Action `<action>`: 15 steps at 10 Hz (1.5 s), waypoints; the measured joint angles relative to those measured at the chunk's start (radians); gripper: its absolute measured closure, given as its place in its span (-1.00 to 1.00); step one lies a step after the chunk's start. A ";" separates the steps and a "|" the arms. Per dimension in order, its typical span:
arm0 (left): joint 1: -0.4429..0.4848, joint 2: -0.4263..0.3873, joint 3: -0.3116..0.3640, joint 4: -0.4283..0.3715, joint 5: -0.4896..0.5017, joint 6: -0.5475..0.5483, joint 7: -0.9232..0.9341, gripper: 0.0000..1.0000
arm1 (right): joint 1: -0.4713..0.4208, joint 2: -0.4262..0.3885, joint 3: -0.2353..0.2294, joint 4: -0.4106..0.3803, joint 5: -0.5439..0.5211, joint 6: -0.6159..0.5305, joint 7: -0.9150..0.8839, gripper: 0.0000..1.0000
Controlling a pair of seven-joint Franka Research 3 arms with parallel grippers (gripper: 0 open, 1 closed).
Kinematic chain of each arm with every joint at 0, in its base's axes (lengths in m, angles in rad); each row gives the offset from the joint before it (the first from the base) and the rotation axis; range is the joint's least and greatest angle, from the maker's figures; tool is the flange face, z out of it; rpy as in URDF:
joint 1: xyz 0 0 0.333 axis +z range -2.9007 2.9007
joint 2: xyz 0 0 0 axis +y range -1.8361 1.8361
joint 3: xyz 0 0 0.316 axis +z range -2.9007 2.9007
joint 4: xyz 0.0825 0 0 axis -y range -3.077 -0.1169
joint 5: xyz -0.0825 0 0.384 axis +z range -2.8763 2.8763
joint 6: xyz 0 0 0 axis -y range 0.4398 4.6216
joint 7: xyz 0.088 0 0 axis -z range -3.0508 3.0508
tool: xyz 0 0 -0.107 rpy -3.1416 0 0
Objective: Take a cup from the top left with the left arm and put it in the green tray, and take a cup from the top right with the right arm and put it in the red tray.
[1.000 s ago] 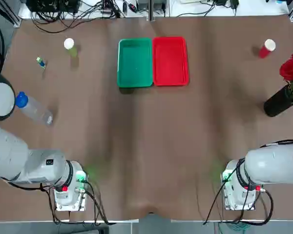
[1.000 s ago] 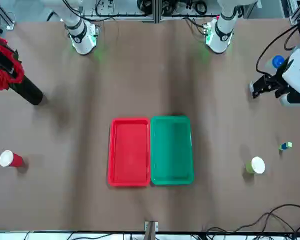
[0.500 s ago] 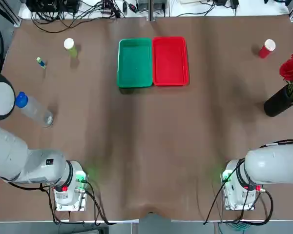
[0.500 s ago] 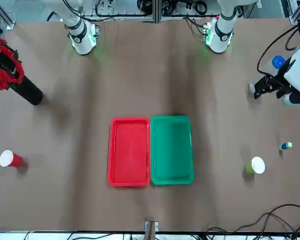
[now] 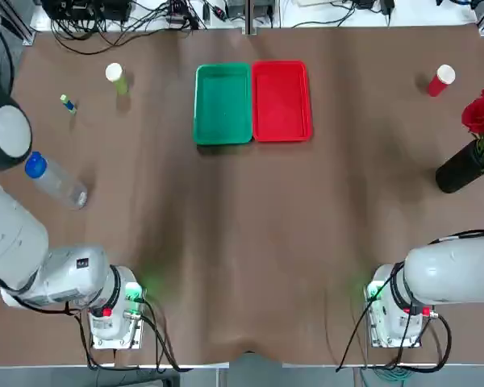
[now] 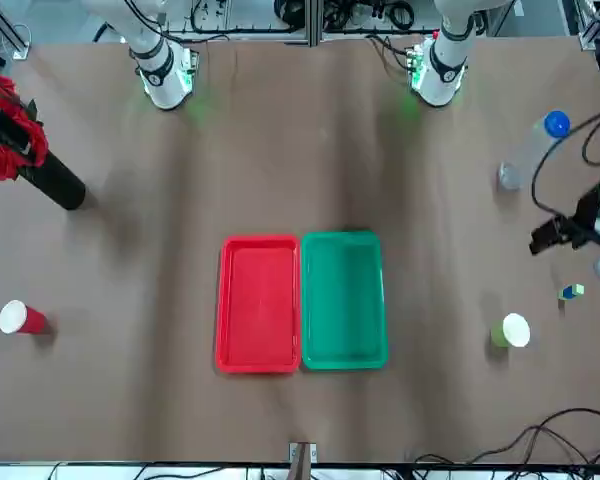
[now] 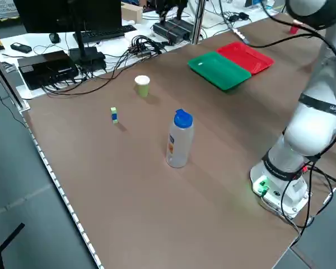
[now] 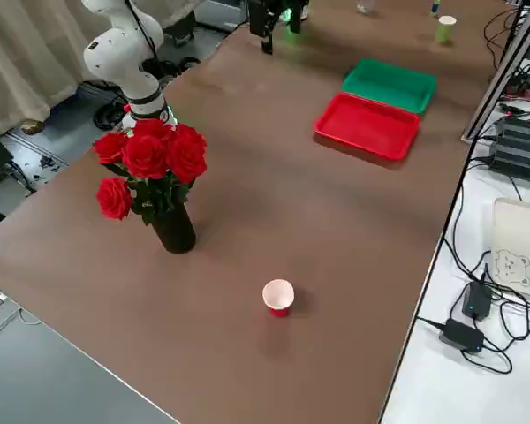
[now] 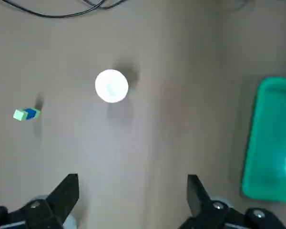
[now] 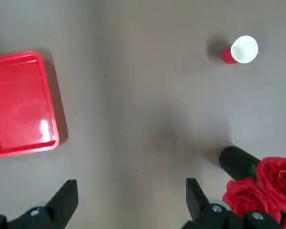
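With neither cup yet grasped, the left pincer (image 9: 128,200) is moving open towards the small yellow-green cup (image 9: 111,86) at upper left of the brown desk (image 5: 250,226), while the small red cup (image 5: 440,80) at upper right awaits the open right pincer (image 10: 128,200).

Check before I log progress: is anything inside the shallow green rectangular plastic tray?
Nothing lies in the shallow green rectangular plastic tray; its whole floor shows bare. The small yellow-green cup stands apart on the table. Nothing covers the tray from view.
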 joint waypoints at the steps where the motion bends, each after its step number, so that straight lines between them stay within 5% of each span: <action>1: 0.016 0.049 0.001 0.000 0.024 0.046 -0.001 -1.00 | -0.009 0.035 -0.004 0.007 -0.001 0.035 0.000 -1.00; 5: 0.039 0.248 0.000 0.001 0.033 0.286 -0.003 -0.96 | -0.088 0.190 -0.009 0.025 -0.001 0.164 -0.070 -1.00; 9: 0.038 0.363 0.000 0.002 0.034 0.336 -0.003 -0.71 | -0.197 0.331 -0.011 0.025 0.001 0.313 -0.098 -1.00; 13: 0.040 0.443 0.001 0.004 0.040 0.412 -0.002 -0.44 | -0.236 0.576 -0.011 0.024 0.002 0.607 -0.135 -1.00; 14: 0.043 0.451 0.001 0.004 0.040 0.426 -0.001 -0.32 | -0.253 0.619 -0.011 0.026 0.002 0.662 -0.168 -1.00; 15: 0.048 0.459 0.002 0.004 0.041 0.432 0.001 0.03 | -0.276 0.653 -0.012 0.027 0.002 0.717 -0.213 -1.00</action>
